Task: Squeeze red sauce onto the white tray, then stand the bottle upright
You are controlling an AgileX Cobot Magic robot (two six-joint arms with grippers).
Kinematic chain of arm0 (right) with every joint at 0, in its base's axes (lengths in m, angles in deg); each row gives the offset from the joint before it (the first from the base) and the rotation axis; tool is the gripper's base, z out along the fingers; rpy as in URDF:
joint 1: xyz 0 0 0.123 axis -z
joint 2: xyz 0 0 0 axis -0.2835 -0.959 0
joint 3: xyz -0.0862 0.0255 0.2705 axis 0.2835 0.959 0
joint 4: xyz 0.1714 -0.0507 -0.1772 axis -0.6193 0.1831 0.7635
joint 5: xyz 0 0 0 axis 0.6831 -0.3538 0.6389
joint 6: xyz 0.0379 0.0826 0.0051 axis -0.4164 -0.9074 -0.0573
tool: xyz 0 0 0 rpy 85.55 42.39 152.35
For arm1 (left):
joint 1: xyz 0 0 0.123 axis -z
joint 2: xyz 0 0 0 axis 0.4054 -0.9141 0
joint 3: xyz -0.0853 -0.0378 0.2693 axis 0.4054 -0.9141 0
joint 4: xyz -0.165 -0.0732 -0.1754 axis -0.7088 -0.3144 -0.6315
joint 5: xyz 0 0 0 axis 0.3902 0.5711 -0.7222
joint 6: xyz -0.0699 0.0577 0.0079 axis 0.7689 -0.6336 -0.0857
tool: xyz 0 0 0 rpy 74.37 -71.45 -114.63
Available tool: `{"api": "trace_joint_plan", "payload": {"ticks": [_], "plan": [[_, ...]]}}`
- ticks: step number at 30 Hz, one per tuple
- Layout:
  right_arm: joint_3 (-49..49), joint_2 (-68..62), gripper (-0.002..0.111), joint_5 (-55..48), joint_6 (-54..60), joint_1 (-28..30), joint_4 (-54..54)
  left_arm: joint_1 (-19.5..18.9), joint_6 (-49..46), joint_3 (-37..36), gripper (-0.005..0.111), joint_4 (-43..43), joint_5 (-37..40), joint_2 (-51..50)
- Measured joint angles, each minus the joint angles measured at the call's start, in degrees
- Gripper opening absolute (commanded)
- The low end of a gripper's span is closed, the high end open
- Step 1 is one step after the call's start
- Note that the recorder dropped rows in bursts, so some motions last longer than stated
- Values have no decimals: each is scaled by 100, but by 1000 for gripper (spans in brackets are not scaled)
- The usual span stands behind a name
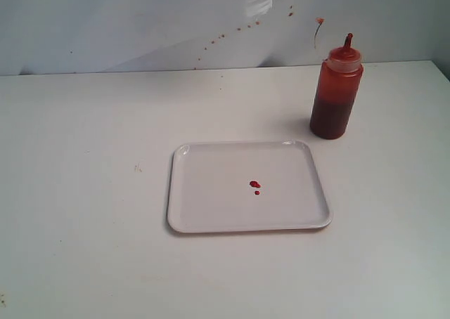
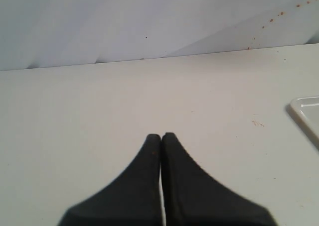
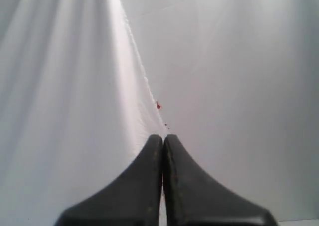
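Fingers of left gripper (image 2: 161,135): the two black pads (image 2: 142,181) are pressed together tip to tip with only a hairline seam between them, and nothing is held.
Fingers of right gripper (image 3: 163,136): these also lie together along the whole visible length, with nothing between them.
Left gripper's place: it is over the bare table (image 2: 99,111), to the side of the white tray (image 2: 305,111) and apart from it. One rounded corner of the tray shows at the edge of the left wrist view.
Right gripper's place: it faces a draped white backdrop (image 3: 224,86). The white tray is out of its view, so its place relative to the tray cannot be told.
White tray: it lies flat on the table, rim up.
Red sauce (image 1: 254,185): two small glossy drops sit on the tray floor close to its centre, a larger one with a smaller one just beside it on the near side.
Bottle (image 1: 336,98): it stands upright on the table just beyond the tray's far right corner, near it but not touching. Its red nozzle cap (image 1: 347,41) points up, and its contents are darker red in the lower part.
Wall specks (image 1: 232,32): a faint reddish-brown trail runs across the backdrop behind the tray.
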Motion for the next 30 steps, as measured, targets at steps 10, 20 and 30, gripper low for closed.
{"api": "trace_joint_plan", "payload": {"ticks": [10, 20, 30], "plan": [[1298, 28, 0, -904, 8866, 0, -7261, 0, -4, 0, 0, 0, 0, 0], [1933, 480, 0, -1672, 9129, 0, -7746, 0, -15, 0, 0, 0, 13, 0], [1933, 581, 0, -2532, 8911, 804, -7751, 0, -18, 0, 0, 0, 13, 0]]}}
